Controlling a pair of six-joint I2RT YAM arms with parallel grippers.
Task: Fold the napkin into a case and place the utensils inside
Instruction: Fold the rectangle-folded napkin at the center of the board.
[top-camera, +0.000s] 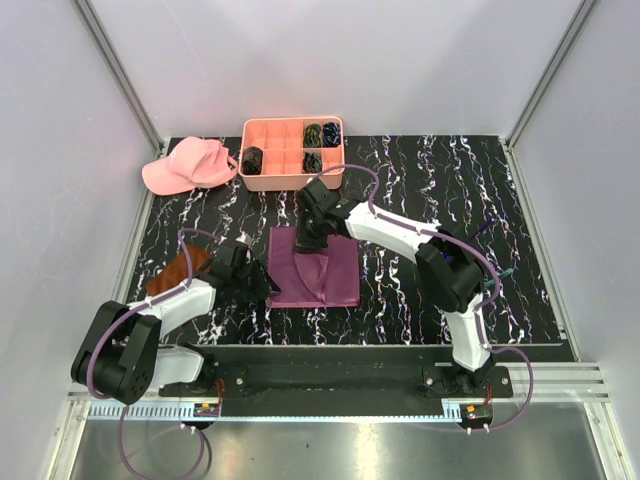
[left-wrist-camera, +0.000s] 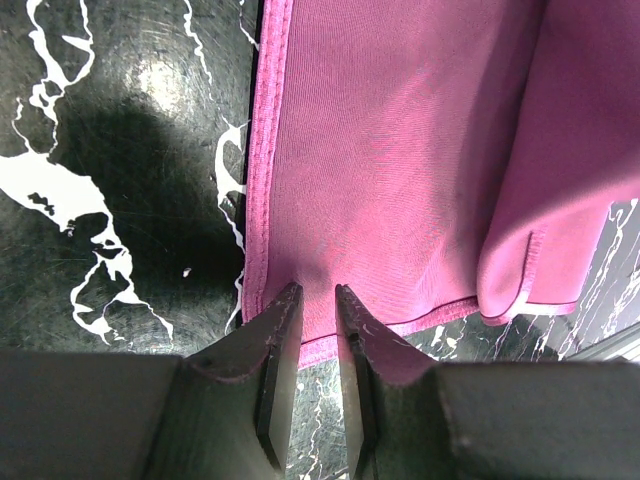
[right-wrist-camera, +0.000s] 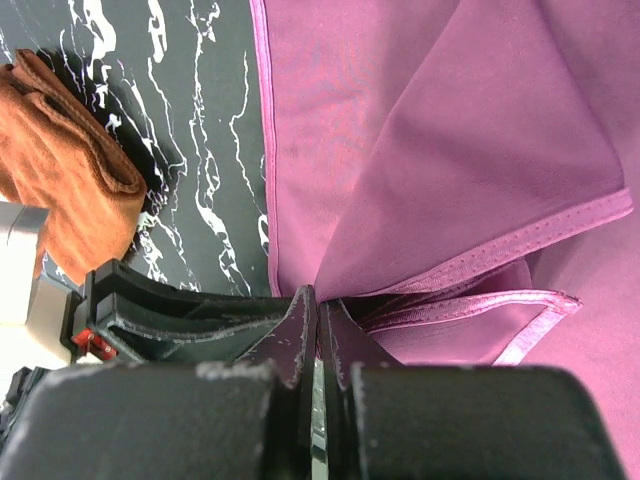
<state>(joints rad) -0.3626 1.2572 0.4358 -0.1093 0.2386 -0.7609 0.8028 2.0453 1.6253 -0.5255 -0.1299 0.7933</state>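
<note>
The magenta napkin (top-camera: 325, 275) lies on the black marbled table, with part of it lifted into a fold at its far left. My right gripper (top-camera: 309, 238) is shut on that fold. In the right wrist view the cloth (right-wrist-camera: 450, 150) runs taut into the closed tips (right-wrist-camera: 317, 300). My left gripper (top-camera: 267, 285) sits at the napkin's near left corner. Its jaws (left-wrist-camera: 318, 292) stand a narrow gap apart over the flat hem (left-wrist-camera: 400, 150), with nothing pinched between them. The utensils are on the table by my right arm.
A rust-brown cloth (top-camera: 180, 270) lies left of the left arm and shows in the right wrist view (right-wrist-camera: 70, 170). A pink cap (top-camera: 187, 165) and a pink divided box (top-camera: 290, 184) holding dark coiled bundles (top-camera: 322, 132) stand at the back.
</note>
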